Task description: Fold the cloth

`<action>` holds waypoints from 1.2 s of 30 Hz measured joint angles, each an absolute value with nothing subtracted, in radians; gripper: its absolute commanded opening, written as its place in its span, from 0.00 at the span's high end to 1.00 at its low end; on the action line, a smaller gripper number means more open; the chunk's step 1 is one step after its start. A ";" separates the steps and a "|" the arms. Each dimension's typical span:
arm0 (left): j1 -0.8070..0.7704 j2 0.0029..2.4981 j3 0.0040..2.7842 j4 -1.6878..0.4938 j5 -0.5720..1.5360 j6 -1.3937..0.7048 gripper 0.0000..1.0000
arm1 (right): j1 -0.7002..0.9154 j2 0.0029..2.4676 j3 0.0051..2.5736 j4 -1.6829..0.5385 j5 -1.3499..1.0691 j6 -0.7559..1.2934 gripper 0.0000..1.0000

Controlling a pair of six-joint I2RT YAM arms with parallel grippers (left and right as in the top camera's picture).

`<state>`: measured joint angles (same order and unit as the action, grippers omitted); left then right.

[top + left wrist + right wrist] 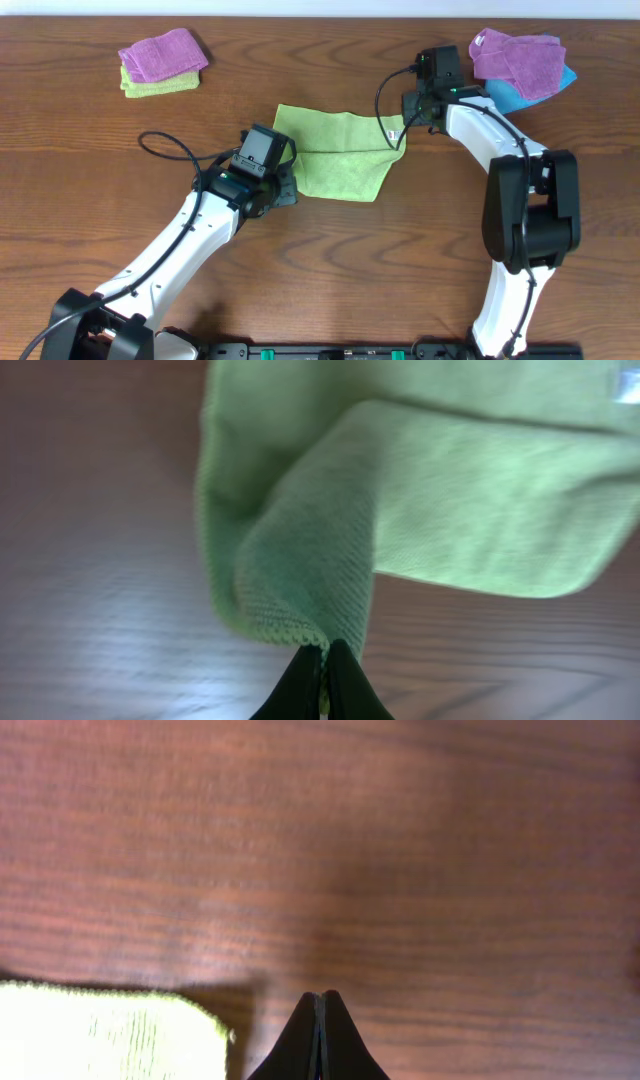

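Two arms flank the cloth, which lies on the counter a little above the middle of the overhead frame. It is partly doubled over, with a crease running left to right across it. Its long axis also runs left to right, and its lower edge narrows to a point at the lower right.

The left fingers are pinching the cloth's lower left corner. In the left wrist view the hem disappears between the two black tips, and the fabric rises away from them toward the top of the frame.

The right fingers are pressed together with nothing between them, just beside the cloth's upper right corner. In the right wrist view the cloth sits in the lower left, separated from the tips by a narrow strip of bare wood.

The left arm has the hold, but is about to let go of that corner. To help, the right arm would need to open and shift toward its corner.
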<state>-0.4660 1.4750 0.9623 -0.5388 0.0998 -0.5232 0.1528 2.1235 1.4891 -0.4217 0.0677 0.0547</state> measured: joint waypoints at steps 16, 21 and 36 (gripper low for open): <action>-0.433 1.475 0.962 -0.395 -0.084 -0.464 0.17 | 0.156 2.124 1.651 -0.686 0.065 0.040 0.59; -0.321 1.475 0.964 -0.244 -0.055 -0.435 0.17 | 0.157 2.125 1.700 -0.759 0.031 0.034 0.54; -0.206 1.719 0.981 0.054 0.180 -0.392 0.17 | 0.153 2.125 1.756 -0.842 -0.218 0.001 0.55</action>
<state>-0.2058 1.7191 0.9810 0.0540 0.1799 -0.3920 0.1532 2.1254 1.7557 -0.8425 -0.2184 0.0013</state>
